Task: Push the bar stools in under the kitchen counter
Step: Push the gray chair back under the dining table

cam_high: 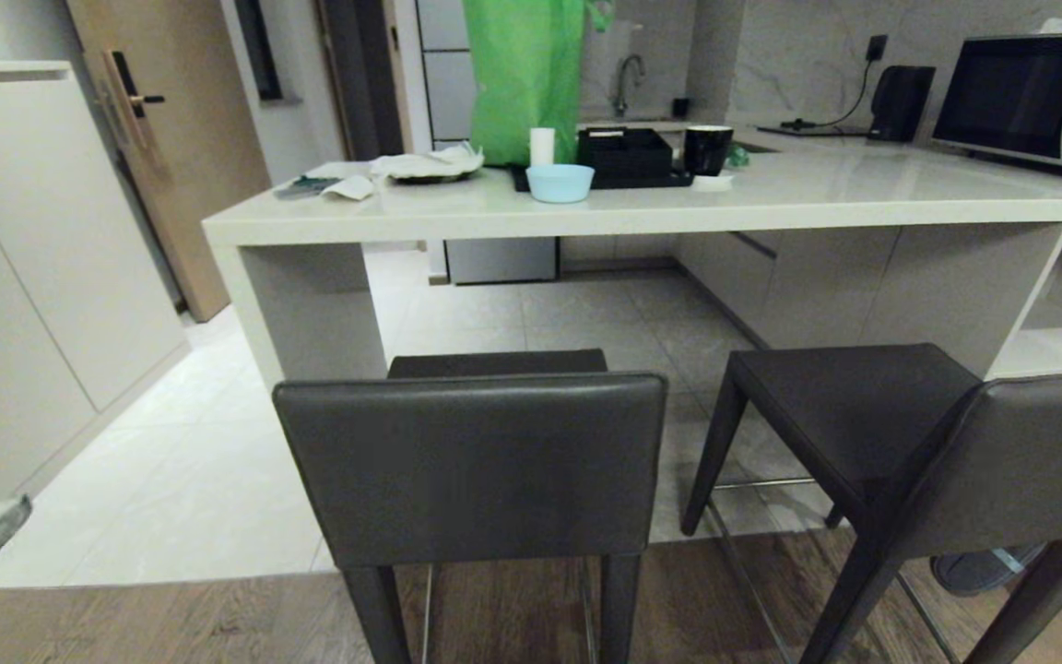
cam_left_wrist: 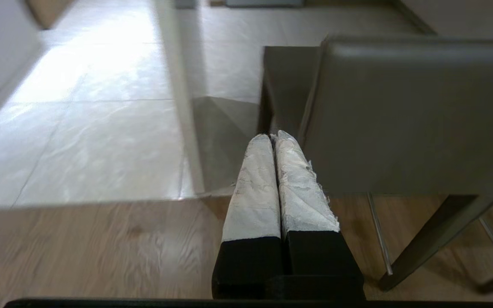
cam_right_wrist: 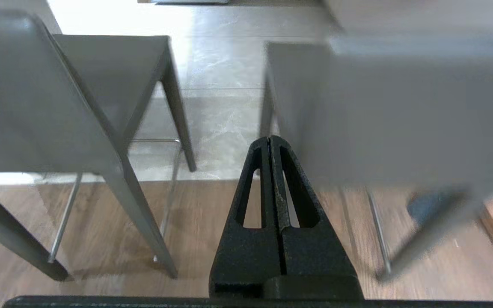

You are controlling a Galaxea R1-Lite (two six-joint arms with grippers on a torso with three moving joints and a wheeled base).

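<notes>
We look at two stools in front of the counter [cam_high: 642, 207]. The left stool [cam_high: 471, 466] stands at 6 o'clock in the head view, with its backrest square to us and its seat pointing at 12 o'clock toward the counter edge. The right stool [cam_high: 909, 443] is at 4 o'clock and is turned at an angle, so its backrest goes out of the picture at the right side. Both stools stand clear of the counter; their seats are not under the slab, and their back legs are on the wooden floor [cam_high: 218, 618] while the front legs are on the pale tiles [cam_high: 171, 480].

Our left gripper [cam_left_wrist: 274, 139] has its two white-wrapped fingers [cam_left_wrist: 253, 184] pressed together, with nothing between them. Its tip is well to the left of the left stool's backrest; it does not touch it. In the head view only a small part of this arm shows, at 8 o'clock.

Our right gripper [cam_right_wrist: 271, 140] has its black fingers together too, and it holds nothing. It points into the gap between the two stools.

On the counter we see a blue bowl [cam_high: 560, 183], a black mug [cam_high: 707, 149], a green bag [cam_high: 524, 78] and a microwave [cam_high: 1029, 100] at 2 o'clock.
</notes>
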